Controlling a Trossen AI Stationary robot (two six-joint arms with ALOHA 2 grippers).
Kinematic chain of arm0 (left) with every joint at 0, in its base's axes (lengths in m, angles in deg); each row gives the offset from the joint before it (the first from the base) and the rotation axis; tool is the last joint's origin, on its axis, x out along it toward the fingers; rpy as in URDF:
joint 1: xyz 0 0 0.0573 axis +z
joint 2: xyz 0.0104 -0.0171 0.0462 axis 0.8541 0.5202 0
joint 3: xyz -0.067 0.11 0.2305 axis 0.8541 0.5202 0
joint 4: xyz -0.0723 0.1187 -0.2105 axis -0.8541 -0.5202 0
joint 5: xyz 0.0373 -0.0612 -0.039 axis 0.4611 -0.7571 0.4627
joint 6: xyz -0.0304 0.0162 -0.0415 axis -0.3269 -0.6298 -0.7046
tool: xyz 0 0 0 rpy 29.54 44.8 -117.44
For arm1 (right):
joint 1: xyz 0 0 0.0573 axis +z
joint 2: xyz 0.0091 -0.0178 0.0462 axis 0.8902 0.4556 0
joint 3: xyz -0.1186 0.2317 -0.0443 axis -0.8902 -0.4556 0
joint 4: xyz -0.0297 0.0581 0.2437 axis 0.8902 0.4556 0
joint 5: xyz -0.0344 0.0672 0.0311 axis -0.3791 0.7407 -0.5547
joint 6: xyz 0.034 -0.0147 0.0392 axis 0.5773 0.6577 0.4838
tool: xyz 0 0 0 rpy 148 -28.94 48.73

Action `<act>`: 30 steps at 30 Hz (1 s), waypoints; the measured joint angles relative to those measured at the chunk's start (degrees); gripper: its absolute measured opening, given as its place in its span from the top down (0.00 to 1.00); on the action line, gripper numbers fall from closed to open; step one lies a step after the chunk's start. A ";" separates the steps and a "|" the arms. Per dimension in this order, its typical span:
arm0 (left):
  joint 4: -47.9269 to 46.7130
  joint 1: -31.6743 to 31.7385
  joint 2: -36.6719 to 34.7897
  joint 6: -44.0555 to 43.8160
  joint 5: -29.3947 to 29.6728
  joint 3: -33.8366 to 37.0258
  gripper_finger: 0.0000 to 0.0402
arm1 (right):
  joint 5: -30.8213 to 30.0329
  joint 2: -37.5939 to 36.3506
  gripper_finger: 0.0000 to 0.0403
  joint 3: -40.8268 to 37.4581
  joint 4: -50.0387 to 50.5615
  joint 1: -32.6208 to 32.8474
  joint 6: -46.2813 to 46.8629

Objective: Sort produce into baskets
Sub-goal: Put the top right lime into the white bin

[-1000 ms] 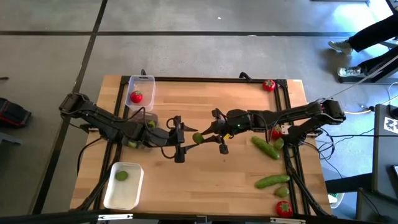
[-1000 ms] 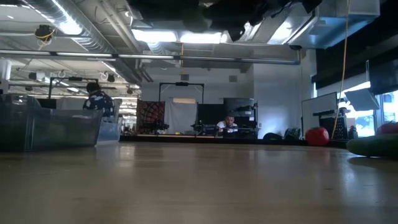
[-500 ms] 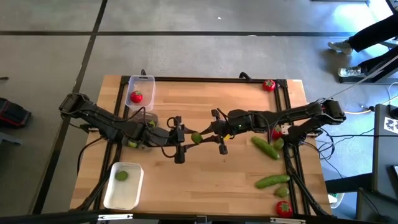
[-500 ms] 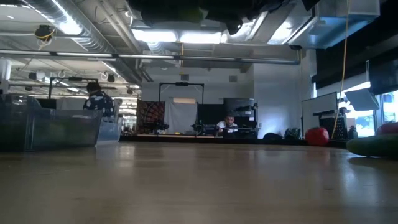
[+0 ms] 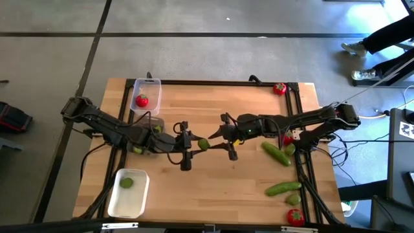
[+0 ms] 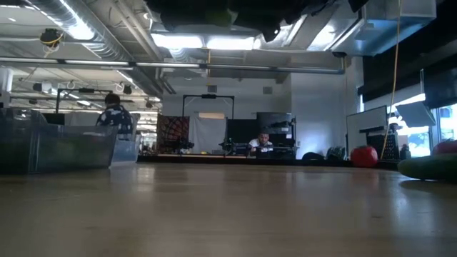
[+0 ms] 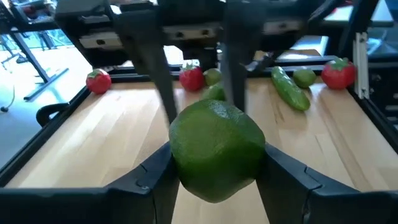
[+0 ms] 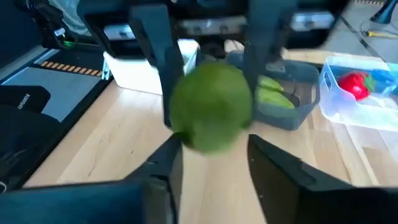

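1. Wooden table [image 5: 213, 188] carried three baskets: a clear one [image 5: 146, 94] with one tomato, a grey one [image 5: 147, 133] with cucumbers, a white one [image 5: 128, 193] with one lime.
2. Mid-table, the left gripper [image 5: 188, 147] clamped a lime [image 5: 203, 144]; the right gripper [image 5: 223, 138] stood just parted beside it.
3. Unsorted: three tomatoes, two cucumbers and one lime.

Below the left gripper [image 5: 197, 144] spreads a pale wooden tabletop [image 5: 213, 188] edged by a black frame [image 5: 220, 83]. Around it lies a grey concrete floor [image 5: 194, 52] crossed by dark seams. Far off to the gripper's right, a person's legs [image 5: 388, 35] stand on that floor. Behind the table, the hall has ceiling ducts [image 6: 107, 28], bright strip lights [image 6: 207, 41], a dark-framed stand [image 6: 207, 121], a seated person [image 6: 264, 140] and daylit windows [image 6: 435, 121].
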 joint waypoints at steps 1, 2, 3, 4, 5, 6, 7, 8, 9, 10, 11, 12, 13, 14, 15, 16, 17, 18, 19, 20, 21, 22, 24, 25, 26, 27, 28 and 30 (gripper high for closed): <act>-0.53 -0.23 -0.32 -0.06 -0.08 0.00 0.55 | -0.04 -0.56 0.59 0.00 1.41 -0.02 -0.20; -1.05 -0.60 -0.75 -0.28 -0.13 0.00 0.55 | -0.10 -1.18 0.56 0.00 2.99 -0.02 -0.32; -1.89 -0.98 -1.30 -0.74 -0.14 0.00 0.55 | -0.48 -1.88 0.53 0.00 4.70 -0.02 -0.36; -2.87 -1.35 -1.98 -1.33 -0.14 0.00 0.55 | -1.03 -2.51 0.51 0.00 6.71 -0.02 -0.40; -3.98 -1.76 -2.47 -2.09 -0.11 -0.14 0.55 | -1.80 -3.22 0.49 0.00 8.74 -0.02 -0.42; -5.57 -2.12 -3.11 -2.92 -0.11 -0.54 0.55 | -2.61 -3.90 0.48 0.00 11.01 -0.02 -0.45; -7.70 -2.67 -3.69 -3.90 -0.09 -0.82 0.55 | -3.47 -4.44 0.47 0.00 13.10 -0.02 -0.42; -10.10 -3.12 -4.13 -5.20 -0.09 -1.12 0.55 | -4.33 -4.96 0.46 0.00 14.99 -0.02 -0.26; -12.19 -3.63 -4.49 -6.40 -0.10 -1.54 0.55 | -4.98 -5.34 0.46 0.00 17.28 -0.02 -0.03; -14.19 -4.24 -4.74 -7.69 -0.13 -1.88 0.55 | -5.62 -5.49 0.45 0.00 19.41 -0.02 0.63; -16.65 -4.86 -5.04 -9.16 -0.14 -2.28 0.55 | -6.07 -5.51 0.45 0.00 20.87 -0.02 1.15; -19.09 -5.56 -5.33 -10.61 -0.14 -2.70 0.55 | -6.48 -5.51 0.45 0.00 22.42 -0.02 1.54; -21.73 -6.18 -5.58 -12.38 -0.17 -3.19 0.55 | -6.62 -5.48 0.45 0.00 24.28 -0.02 2.12; -24.32 -6.79 -5.79 -14.40 -0.54 -3.72 0.55 | -6.95 -5.34 0.45 -0.02 25.58 -0.02 2.45; -27.41 -7.45 -6.02 -16.69 -1.09 -4.25 0.55 | -7.07 -5.06 0.45 -0.02 26.23 -0.02 2.77; -30.78 -8.01 -6.10 -19.13 -1.79 -4.79 0.55 | -7.10 -4.77 0.45 -0.02 27.17 -0.02 3.08; -33.56 -8.63 -6.11 -21.59 -2.65 -5.35 0.55 | -7.10 -4.45 0.45 -0.04 28.48 -0.02 3.55; -36.26 -9.39 -6.11 -24.24 -3.53 -5.92 0.55 | -7.10 -4.20 0.45 -0.09 29.06 -0.02 3.96; -38.79 -10.06 -6.11 -26.96 -4.50 -6.29 0.55 | -7.10 -4.01 0.45 -0.09 29.20 -0.02 4.09; -40.70 -10.71 -6.11 -29.59 -5.49 -6.47 0.55 | -7.10 -3.77 0.45 -0.09 29.23 -0.02 4.09; -42.04 -11.50 -6.11 -32.22 -6.60 -6.49 0.55 | -7.10 -3.52 0.45 -0.07 29.28 -0.02 4.09; -43.45 -12.32 -6.08 -34.92 -7.80 -6.49 0.55 | -7.10 -3.19 0.45 -0.07 29.40 -0.02 4.09; -46.40 -14.14 -6.08 -40.35 -9.98 -6.49 0.55 | -7.11 -2.37 0.45 -0.07 29.47 -0.02 4.09; -47.46 -15.17 -6.08 -43.02 -10.86 -6.49 0.55 | -7.10 -2.05 0.45 -0.07 29.54 -0.02 4.07; -48.57 -16.23 -6.08 -45.80 -11.62 -6.49 0.55 | -7.13 -1.71 0.45 -0.07 29.59 -0.02 4.07; -49.69 -17.46 -6.08 -48.42 -12.37 -6.49 0.55 | -7.13 -1.43 0.45 -0.07 29.61 -0.02 4.07; -50.22 -18.66 -6.08 -50.82 -13.30 -6.49 0.55 | -7.13 -1.19 0.45 -0.07 29.92 -0.02 4.07; -50.11 -21.10 -6.08 -54.96 -14.77 -6.49 0.55 | -7.13 -0.70 0.45 -0.07 30.18 -0.02 4.07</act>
